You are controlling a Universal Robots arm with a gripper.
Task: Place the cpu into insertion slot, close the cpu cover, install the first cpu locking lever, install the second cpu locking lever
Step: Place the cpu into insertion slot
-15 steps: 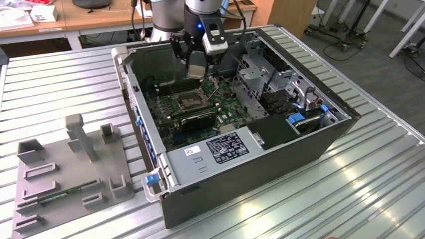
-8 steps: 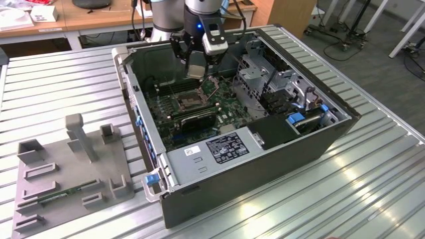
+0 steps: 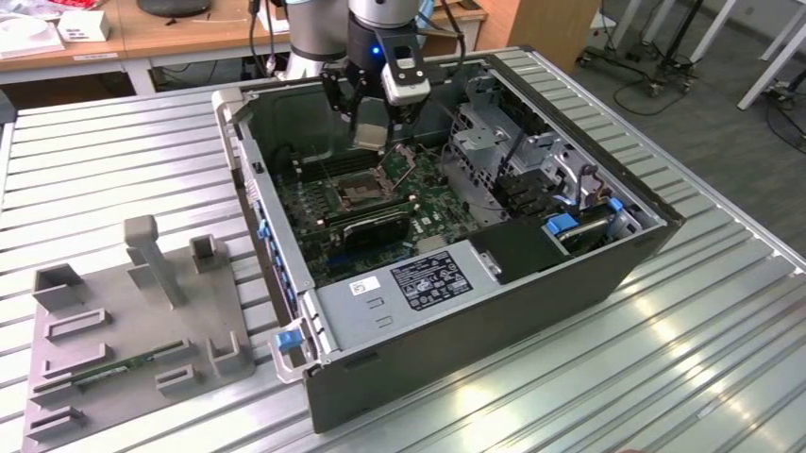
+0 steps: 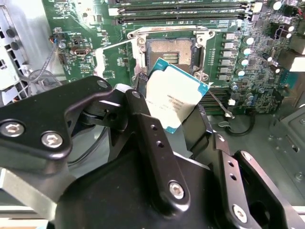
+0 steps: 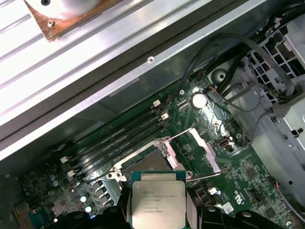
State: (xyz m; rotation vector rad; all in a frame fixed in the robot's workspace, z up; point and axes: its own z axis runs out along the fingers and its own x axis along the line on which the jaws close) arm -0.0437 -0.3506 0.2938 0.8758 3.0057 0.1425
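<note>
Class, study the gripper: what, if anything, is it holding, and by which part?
The gripper holds the cpu, pinched by two opposite side edges, its metal top left uncovered, over the insertion slot.

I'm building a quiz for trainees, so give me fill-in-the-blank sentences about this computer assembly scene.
The gripper is shut on the ____.
The insertion slot is ____, with no chip seated in it.
The cpu cover stands ____, not closed.
Missing words: cpu; empty; open.
</note>
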